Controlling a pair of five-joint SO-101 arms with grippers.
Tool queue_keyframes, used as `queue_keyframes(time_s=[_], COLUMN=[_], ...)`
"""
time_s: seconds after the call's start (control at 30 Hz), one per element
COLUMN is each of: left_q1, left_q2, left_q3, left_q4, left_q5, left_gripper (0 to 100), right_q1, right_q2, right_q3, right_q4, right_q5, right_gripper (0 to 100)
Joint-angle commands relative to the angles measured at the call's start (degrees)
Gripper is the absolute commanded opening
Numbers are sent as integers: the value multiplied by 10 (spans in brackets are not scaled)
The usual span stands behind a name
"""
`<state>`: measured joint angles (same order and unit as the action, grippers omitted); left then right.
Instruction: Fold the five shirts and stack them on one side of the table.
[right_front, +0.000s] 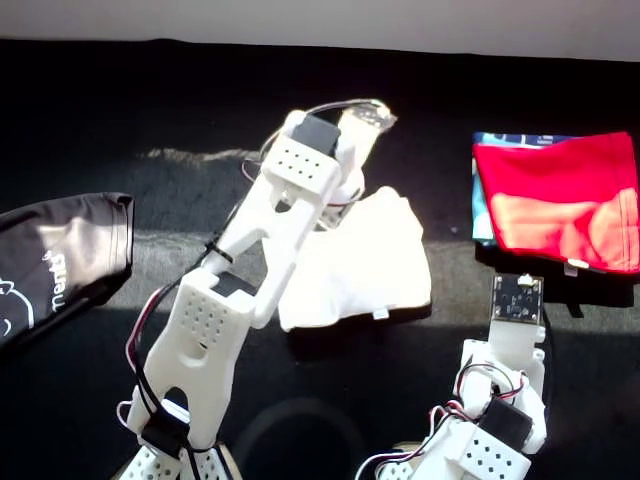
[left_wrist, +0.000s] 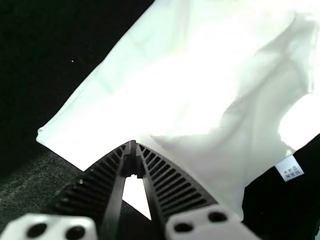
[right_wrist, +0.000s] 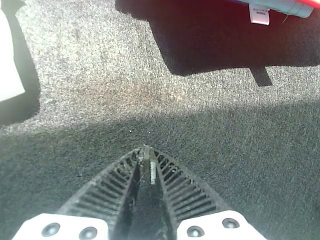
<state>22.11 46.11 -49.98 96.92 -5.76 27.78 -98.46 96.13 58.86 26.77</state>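
White shirt (left_wrist: 200, 75) is what the left gripper (left_wrist: 134, 147) is working on: its jaws are pressed together with the tips right at a fold of the cloth. From where I stand I can't say whether any fabric is actually nipped between them. The shirt lies in the middle of the table (right_front: 150, 100), bunched and only partly folded. One long edge runs fairly straight, the far side is rumpled, and its tag (left_wrist: 289, 168) sticks out at a corner. Off to the right, the right gripper (right_wrist: 145, 150) is clenched on nothing, poised over bare dark felt near the front of the table. Just beyond it sits the pile: a red shirt (right_front: 560, 205) lying on a blue shirt (right_front: 481, 215). A black shirt (right_front: 60, 260) lies well apart at the left edge, unfolded as far as I can tell. I'd say the fold on the white one is about halfway done. To finish it well, the left arm wants a sure pinch on a single layer at the corner, then a low, even pull across so the rumpled side flattens rather than dragging the whole shirt. The idle arm could pin the opposite edge while that happens.
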Motion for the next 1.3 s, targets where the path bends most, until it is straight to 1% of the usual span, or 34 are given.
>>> queue_keyframes(time_s=[0.0,0.1,0.2,0.57,0.67,0.77,0.83,0.9,1.07,1.17,1.27], left_q1=[12,25,44,151,174,182,175,155,76,34,5], left_q2=[-6,-6,-7,-6,-11,-33,-53,-67,-71,-71,-70], left_q3=[31,47,47,49,58,26,14,14,15,40,93], left_q4=[-5,-5,-5,-10,-10,2,8,18,24,22,-7], left_q5=[6,39,53,57,58,58,57,57,58,73,84], left_gripper=[9,9,9,9,9,9,9,9,9,9,9], right_q1=[2,2,3,3,3,3,3,3,2,1,1], right_q2=[-5,-5,-5,-5,-5,-5,-5,-5,-5,-5,-5], right_q3=[72,72,72,72,72,72,72,72,72,72,72], right_q4=[2,2,2,2,2,2,2,2,2,2,2], right_q5=[-5,-5,-5,-5,-5,-5,-5,-5,-5,-5,-5], right_gripper=[7,7,7,7,7,7,7,7,7,7,7])
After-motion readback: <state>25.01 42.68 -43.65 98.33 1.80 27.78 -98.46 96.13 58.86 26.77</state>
